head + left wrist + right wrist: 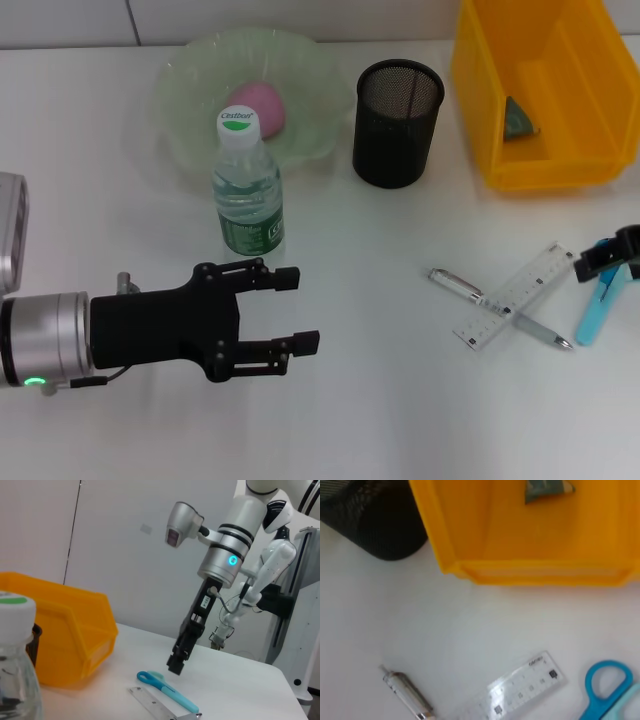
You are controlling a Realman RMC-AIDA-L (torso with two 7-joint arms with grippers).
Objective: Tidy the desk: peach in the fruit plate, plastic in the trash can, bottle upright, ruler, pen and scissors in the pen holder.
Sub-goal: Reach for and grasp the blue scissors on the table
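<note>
The right gripper [607, 258] hangs at the desk's right edge, right over the blue scissors [600, 303], and its jaws are wide open; they do not have the handles yet and only hover close. The left gripper [295, 312] sits low on the left, jaws wide and empty, just in front of the water bottle [246, 185], which already stands upright. The peach [257, 108] is in the green fruit plate [185, 75], a scrap of plastic [518, 120] lies in the yellow bin [478, 70], and the mesh pen holder [397, 122] waits empty. The risk now: the ruler [516, 295] lies across the pen [480, 297] just beside the scissors, so a sloppy grab could knock that pair askew, and thin blades pinched off-centre could swing or slip on the way to the narrow holder. The left arm could also tip the bottle if it drifts forward. The desk [380, 420] is smooth, white and bare, against a plain pale wall [100, 545].
</note>
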